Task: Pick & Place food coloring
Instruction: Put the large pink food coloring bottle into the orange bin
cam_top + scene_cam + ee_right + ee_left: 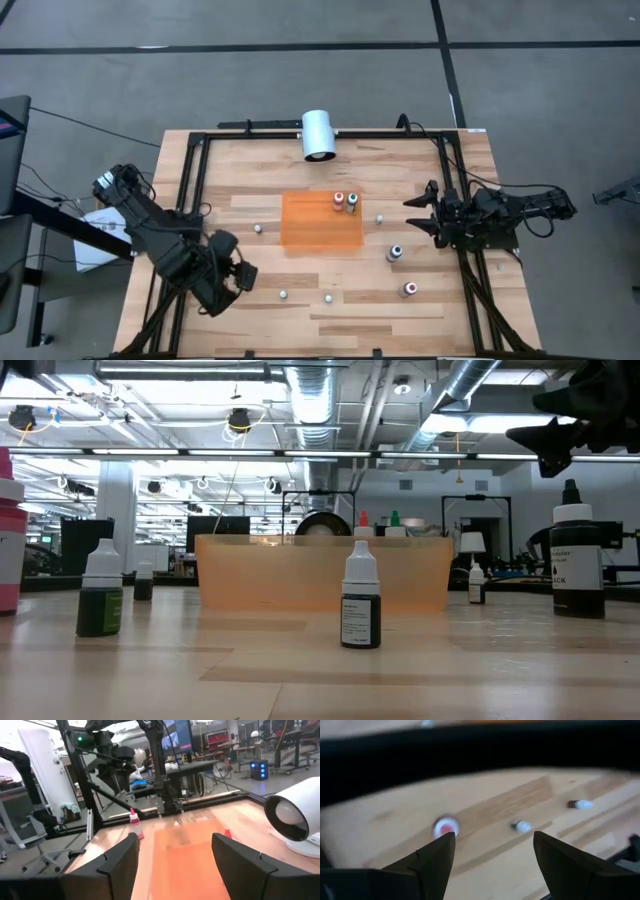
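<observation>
On the wooden worktop an orange tray sits near the middle, and two food coloring bottles, one red-topped and one green-topped, stand upright in its far right corner. The rest are scattered on bare wood: a dark bottle and a red-bodied bottle on the right, with several small pale-topped ones at and. The left tool hangs near the front left with its fingers spread and nothing between them; the right tool waits at the right edge, likewise spread and empty. These bottles look light, rigid plastic, narrow and tall for their footprint, so I judge they will tip at a nudge; the smooth labelled body may slip, and a hold low on the body, below the tapered cap, seems safest. From the low view a green bottle and a black-labelled one stand well apart, leaving room for fingers to straddle each. A large white cylinder lies at the far edge behind the tray, clear of the likely paths. The black frame rails along both sides hem the arms in, and the tray wall must be cleared when lowering a bottle beside the two already inside.
</observation>
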`<control>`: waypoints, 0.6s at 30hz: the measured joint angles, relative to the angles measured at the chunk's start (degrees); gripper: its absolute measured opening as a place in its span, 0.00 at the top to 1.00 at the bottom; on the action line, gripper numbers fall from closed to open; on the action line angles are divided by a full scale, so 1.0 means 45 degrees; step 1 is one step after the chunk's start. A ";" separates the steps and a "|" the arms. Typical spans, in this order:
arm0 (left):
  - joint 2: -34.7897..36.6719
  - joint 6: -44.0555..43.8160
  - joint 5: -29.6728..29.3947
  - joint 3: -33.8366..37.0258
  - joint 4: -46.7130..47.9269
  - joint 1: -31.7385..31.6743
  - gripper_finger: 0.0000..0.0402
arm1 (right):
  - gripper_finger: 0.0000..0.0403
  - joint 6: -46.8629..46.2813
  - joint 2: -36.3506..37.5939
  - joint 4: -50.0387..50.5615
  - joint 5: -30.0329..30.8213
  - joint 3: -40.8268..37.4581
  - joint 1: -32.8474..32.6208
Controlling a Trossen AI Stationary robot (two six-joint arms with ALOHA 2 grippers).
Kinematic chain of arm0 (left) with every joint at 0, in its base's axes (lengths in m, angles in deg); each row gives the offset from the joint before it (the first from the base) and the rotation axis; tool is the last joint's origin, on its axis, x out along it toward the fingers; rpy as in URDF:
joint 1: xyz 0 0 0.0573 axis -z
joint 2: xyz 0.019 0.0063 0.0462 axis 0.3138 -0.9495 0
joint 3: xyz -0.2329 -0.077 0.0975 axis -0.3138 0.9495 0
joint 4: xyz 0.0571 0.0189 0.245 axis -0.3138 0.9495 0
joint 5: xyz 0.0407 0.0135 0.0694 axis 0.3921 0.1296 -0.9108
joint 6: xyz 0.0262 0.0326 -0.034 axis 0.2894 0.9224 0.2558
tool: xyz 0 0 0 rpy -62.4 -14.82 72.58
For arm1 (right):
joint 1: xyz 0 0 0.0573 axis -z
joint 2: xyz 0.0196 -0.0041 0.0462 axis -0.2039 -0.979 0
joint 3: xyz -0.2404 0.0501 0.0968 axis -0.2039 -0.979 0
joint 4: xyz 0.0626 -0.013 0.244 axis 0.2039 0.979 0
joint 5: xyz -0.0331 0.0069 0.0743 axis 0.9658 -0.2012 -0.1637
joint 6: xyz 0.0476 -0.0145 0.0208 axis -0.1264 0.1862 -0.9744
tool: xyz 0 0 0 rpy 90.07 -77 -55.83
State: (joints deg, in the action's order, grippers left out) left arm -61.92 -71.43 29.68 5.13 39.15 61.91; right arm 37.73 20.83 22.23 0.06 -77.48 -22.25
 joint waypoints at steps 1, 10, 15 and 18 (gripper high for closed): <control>-0.0044 -0.0559 0.0229 0.0013 0.0206 0.0170 0.35 | 0.41 0.0000 0.0000 -0.0003 -0.0011 0.0000 0.0000; -0.0891 -0.2208 0.1179 0.0500 0.0622 0.0616 0.35 | 0.41 -0.0002 0.0004 0.0050 -0.0022 0.0000 0.0000; -0.1489 -0.2074 0.1221 0.0500 0.0656 0.0482 0.35 | 0.41 -0.0010 0.0000 0.0052 -0.0019 0.0000 0.0000; -0.1726 -0.2055 0.1335 0.0500 0.0653 0.0425 0.35 | 0.41 -0.0023 0.0000 0.0049 -0.0019 0.0000 0.0000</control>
State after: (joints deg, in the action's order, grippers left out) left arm -69.69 -80.68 35.69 7.38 42.08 63.82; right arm 37.63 20.83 22.45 -0.03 -77.48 -22.25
